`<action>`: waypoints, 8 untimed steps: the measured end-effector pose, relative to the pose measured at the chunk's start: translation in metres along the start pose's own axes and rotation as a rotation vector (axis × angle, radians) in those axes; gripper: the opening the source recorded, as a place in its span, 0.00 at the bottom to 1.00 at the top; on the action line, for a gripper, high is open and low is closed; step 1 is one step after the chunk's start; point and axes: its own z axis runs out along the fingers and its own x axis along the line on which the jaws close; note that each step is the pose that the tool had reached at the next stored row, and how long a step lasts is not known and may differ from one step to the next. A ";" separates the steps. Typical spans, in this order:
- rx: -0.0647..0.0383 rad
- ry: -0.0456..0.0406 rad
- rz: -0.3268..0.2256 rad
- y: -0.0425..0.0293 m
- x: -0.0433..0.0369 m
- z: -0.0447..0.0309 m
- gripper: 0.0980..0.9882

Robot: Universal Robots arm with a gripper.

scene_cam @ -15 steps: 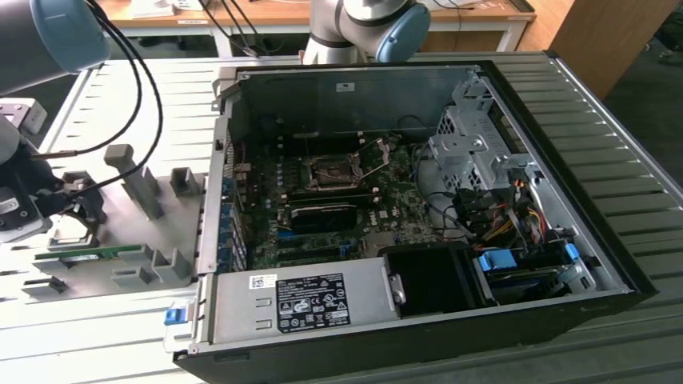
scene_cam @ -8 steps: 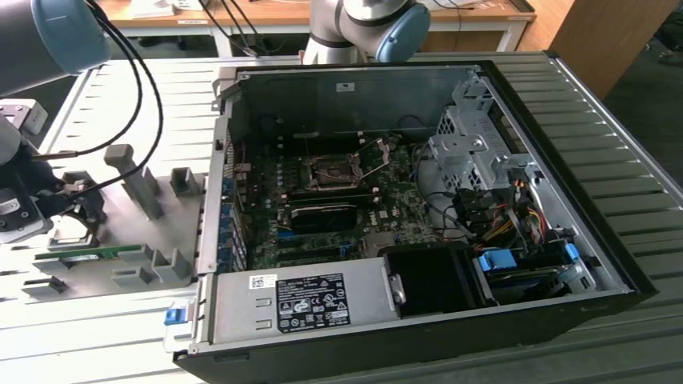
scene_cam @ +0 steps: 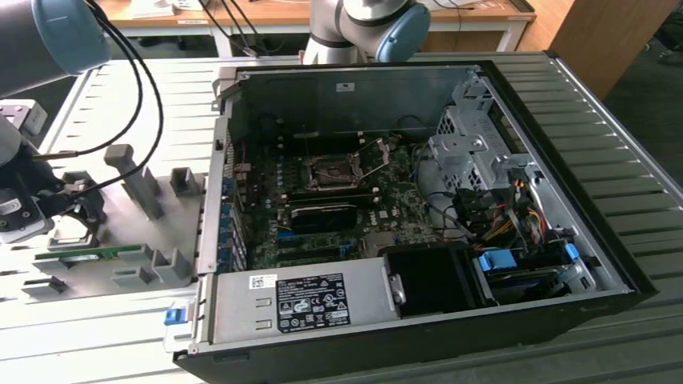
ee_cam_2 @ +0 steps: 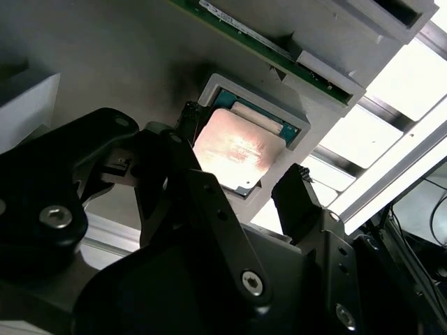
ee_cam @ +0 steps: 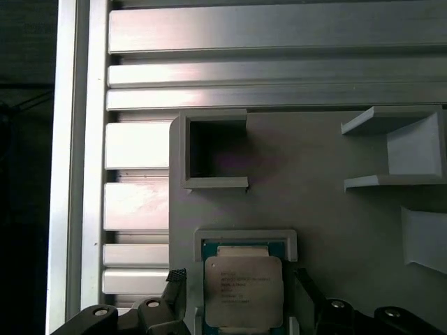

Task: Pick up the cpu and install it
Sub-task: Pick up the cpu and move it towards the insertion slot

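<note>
Claw (ee_cam: 239,278) stands wide open. I see its black fingers (ee_cam_2: 167,160) on either side of a small grey moulded nest (ee_cam: 244,236), and they grip nothing. I cannot tell whether the tips touch the nest walls.

The cpu (ee_cam: 243,289), a flat square chip with a silver-grey metal lid and a thin green rim, lies flat in that nest, lid up, between the fingers in both wrist views.

The nest sits at the edge of a grey fixture plate (ee_cam: 321,188), near a square grey pocket (ee_cam: 209,146). The plate rests on the ribbed aluminium surface (ee_cam: 279,70).

In the exterior view the open black computer case (scene_cam: 581,172) lies to the exterior view's right of the plate. Its motherboard socket (scene_cam: 331,170) faces up, well apart from the claw.
</note>
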 end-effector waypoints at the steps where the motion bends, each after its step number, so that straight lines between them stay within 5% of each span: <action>1: 0.000 -0.0003 0.000 0.0000 0.0000 0.0001 0.68; 8: 0.000 -0.0068 -0.010 -0.0001 -0.0001 0.0012 0.68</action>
